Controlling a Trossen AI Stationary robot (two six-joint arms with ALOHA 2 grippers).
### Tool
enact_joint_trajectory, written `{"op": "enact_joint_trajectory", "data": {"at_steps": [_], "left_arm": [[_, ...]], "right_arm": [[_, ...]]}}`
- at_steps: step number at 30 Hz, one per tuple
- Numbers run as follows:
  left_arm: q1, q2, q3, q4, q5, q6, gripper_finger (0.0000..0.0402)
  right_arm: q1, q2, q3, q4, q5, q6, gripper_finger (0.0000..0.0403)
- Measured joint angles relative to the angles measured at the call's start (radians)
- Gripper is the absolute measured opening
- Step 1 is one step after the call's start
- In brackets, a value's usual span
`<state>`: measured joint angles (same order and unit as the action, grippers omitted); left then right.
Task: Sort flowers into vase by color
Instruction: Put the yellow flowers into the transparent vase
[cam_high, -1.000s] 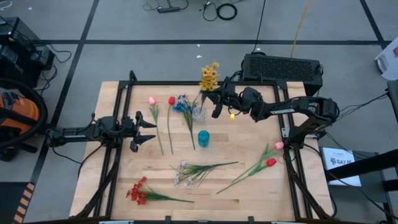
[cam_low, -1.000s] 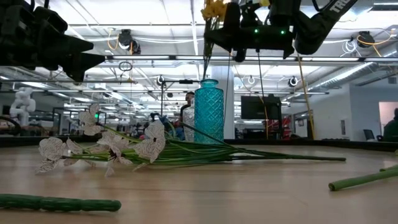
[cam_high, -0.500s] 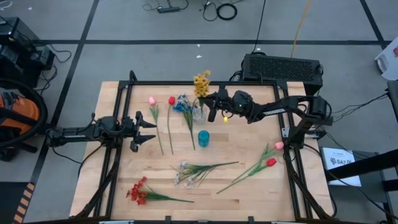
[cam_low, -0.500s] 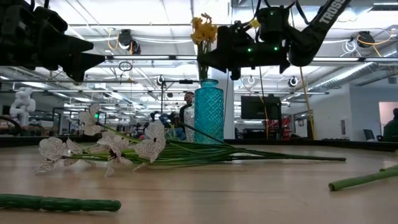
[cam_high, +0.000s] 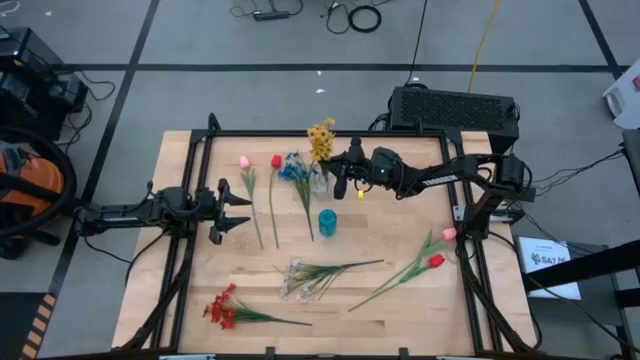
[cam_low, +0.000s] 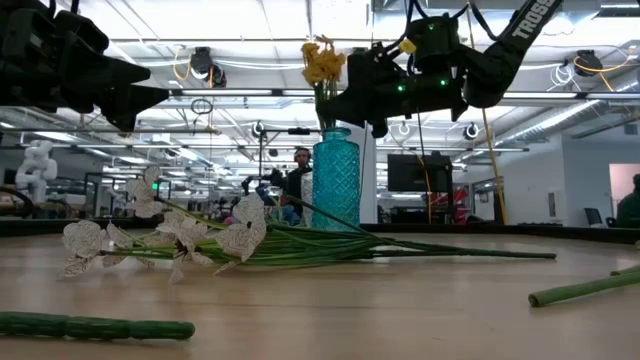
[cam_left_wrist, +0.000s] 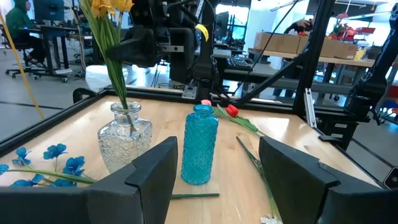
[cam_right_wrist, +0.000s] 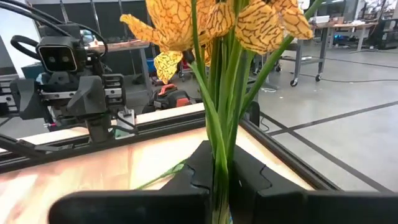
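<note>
My right gripper (cam_high: 337, 178) is shut on a yellow flower spray (cam_high: 320, 140), which stands over the clear glass vase (cam_high: 319, 182) at the table's far middle. Its stems (cam_left_wrist: 122, 93) reach down into that vase (cam_left_wrist: 124, 140). A blue vase (cam_high: 327, 222) stands just nearer. Lying flat on the table are a pink tulip (cam_high: 244, 161), a red tulip (cam_high: 276, 161), a blue spray (cam_high: 292, 168), a white spray (cam_high: 300, 275), a red spray (cam_high: 222, 308) and two tulips (cam_high: 438, 250) at the right. My left gripper (cam_high: 240, 210) waits open at the left. My right gripper pinches the bunched green stems (cam_right_wrist: 217, 143) between its two fingers (cam_right_wrist: 186, 177), on their upper part below the yellow blooms. The fingers come level from the table's right side and lie across the stems. The spray stands nearly upright, its lower stem ends inside the clear vase.
A black frame (cam_high: 300, 133) runs around the table's edges. A black box (cam_high: 455, 105) sits beyond the far right corner. Bare wood lies between the blue vase and the tulips at the right.
My right gripper has come down and toward the table's left, tipping to level, with the yellow spray in its hold. The spray has sunk from above the clear vase, and its stems now reach into the vase.
</note>
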<state>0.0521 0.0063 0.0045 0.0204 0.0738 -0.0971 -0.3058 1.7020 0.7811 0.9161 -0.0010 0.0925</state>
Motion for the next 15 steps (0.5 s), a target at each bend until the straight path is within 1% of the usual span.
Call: {"op": "enact_joint_trajectory", "data": {"at_steps": [9,15], "left_arm": [[0.0,0.0,0.0,0.0,0.0,0.0,0.0234],[0.0,0.0,0.0,0.0,0.0,0.0,0.0234]], "right_arm": [[0.0,-0.003,0.0,0.046,0.0,-0.007,0.0064],[0.0,-0.003,0.0,0.045,0.0,-0.008,0.0085]]}}
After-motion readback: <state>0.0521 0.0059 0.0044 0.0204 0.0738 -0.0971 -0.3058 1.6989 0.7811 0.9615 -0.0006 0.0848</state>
